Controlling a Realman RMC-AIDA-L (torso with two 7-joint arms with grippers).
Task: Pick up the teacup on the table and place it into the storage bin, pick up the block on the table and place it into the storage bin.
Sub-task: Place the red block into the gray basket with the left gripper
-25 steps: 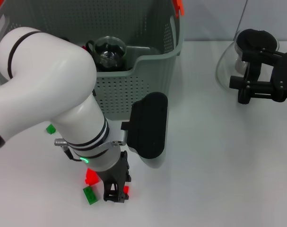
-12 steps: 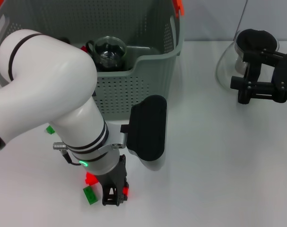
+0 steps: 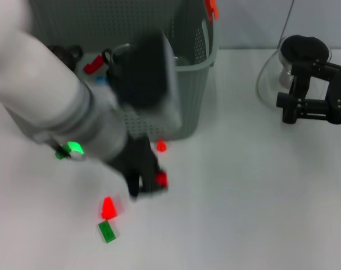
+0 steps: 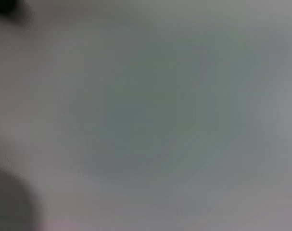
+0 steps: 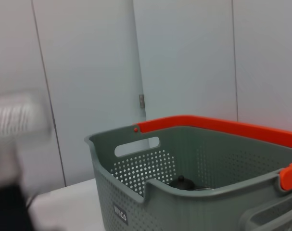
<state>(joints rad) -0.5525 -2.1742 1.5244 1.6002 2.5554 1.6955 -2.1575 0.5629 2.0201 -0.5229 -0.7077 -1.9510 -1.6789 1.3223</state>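
The storage bin [image 3: 187, 73] stands in the upper middle of the head view, with its grey perforated wall reaching down to about the centre of the frame. To the right of its front edge the white table [image 3: 243, 197] gives wide free room, down to the lower right corner. In the lower left there is less room: a red block [image 3: 108, 207] and a green block [image 3: 107, 231] lie there close together, and another small red block [image 3: 160, 147] lies just below the bin wall.

The left arm [image 3: 58, 107] comes from the upper left of the frame and slants down toward the centre, crossing in front of the bin. It is blurred. The left gripper [image 3: 145, 183] is at its lower end, above the table, with a small red block [image 3: 161, 179] at its tip. It seems to hold this block, but the fingers are too smeared to be sure.

The teacup [image 3: 122, 56] is partly seen inside the bin, behind the arm.

The right gripper [image 3: 288, 107] stays at the right edge, well apart, beside a glass pot [image 3: 282, 62]; it is fully open.
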